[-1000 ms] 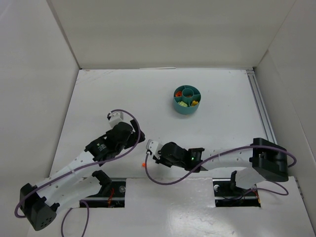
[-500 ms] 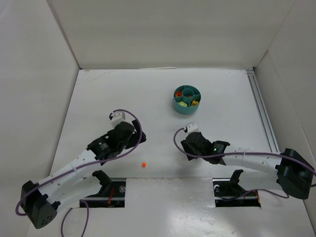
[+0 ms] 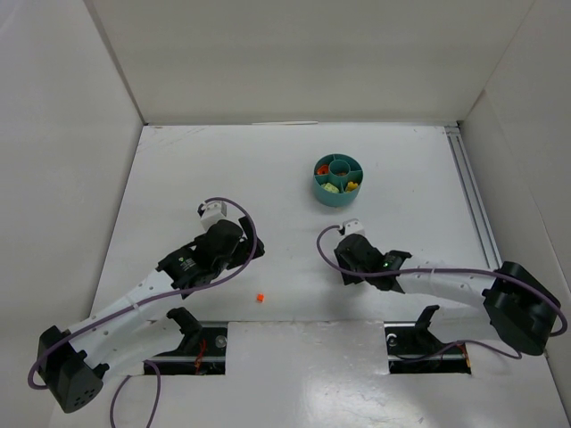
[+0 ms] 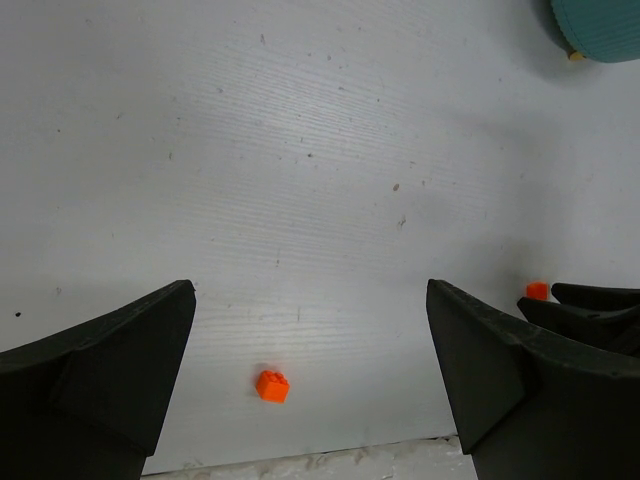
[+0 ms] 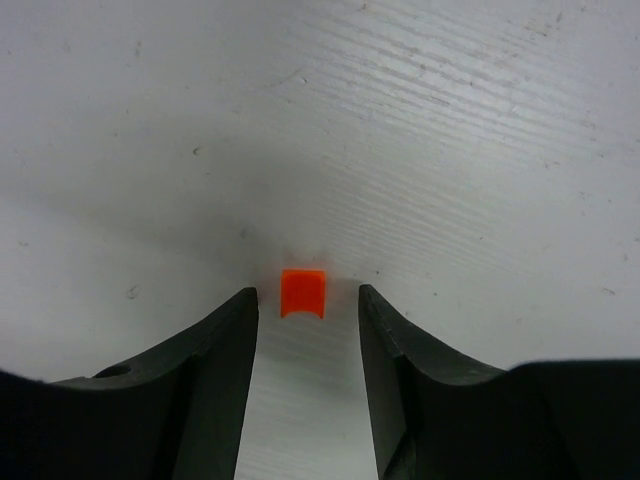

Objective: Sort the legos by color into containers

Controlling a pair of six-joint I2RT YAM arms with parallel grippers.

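My right fingers (image 5: 235, 340) left one small orange-red plastic brick (image 3: 259, 297) behind; open, they now straddle a second orange-red brick (image 5: 303, 293): grasp pending. My left fingers (image 4: 120, 350): open.

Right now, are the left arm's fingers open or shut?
Open: the fingers of the left gripper stand wide apart in its wrist view, holding nothing.

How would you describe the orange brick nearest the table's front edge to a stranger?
Start at the near edge of the table, right of the left arm. The tiny orange brick lies alone there, unlike the other orange brick, framed by the right gripper.
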